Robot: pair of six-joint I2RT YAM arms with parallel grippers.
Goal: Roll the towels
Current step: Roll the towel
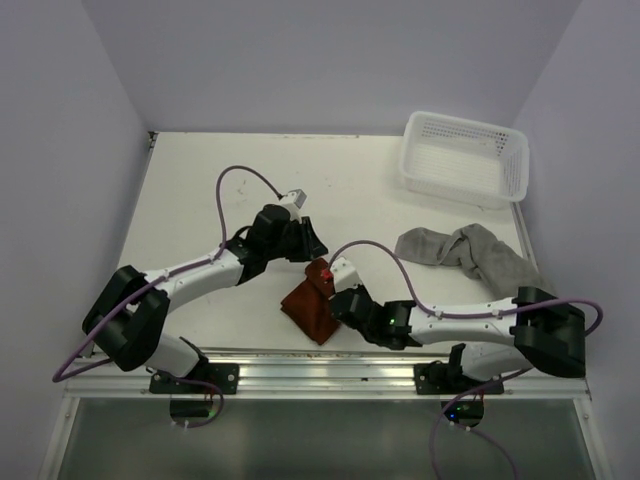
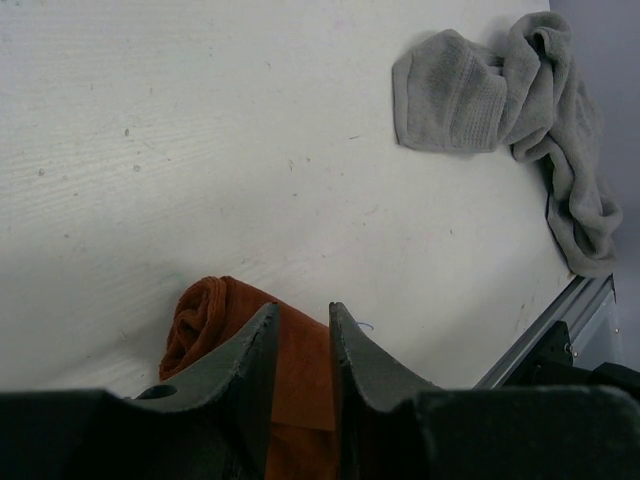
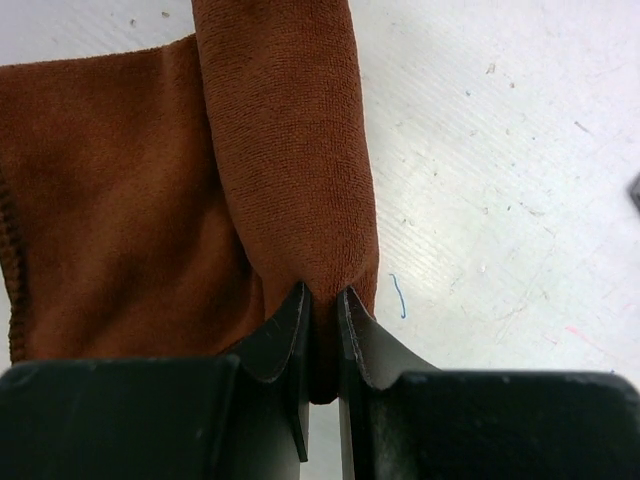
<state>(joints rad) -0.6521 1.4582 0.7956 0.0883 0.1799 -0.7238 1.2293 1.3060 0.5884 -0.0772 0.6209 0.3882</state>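
Observation:
The rust-brown towel (image 1: 310,315) lies near the table's front edge, partly rolled, between both grippers. In the left wrist view its rolled end (image 2: 200,320) sits left of my fingers, and flat cloth shows between the jaws. My left gripper (image 1: 308,248) (image 2: 300,310) is part open above that cloth. My right gripper (image 1: 330,300) (image 3: 322,292) is shut, pinching the end of the roll (image 3: 290,150). The grey towel (image 1: 470,250) (image 2: 470,90) lies crumpled and unrolled to the right, touched by neither gripper.
A white mesh basket (image 1: 455,190) stands at the back right corner. A metal rail (image 1: 330,372) runs along the table's near edge. Purple walls close in the table on the left, back and right.

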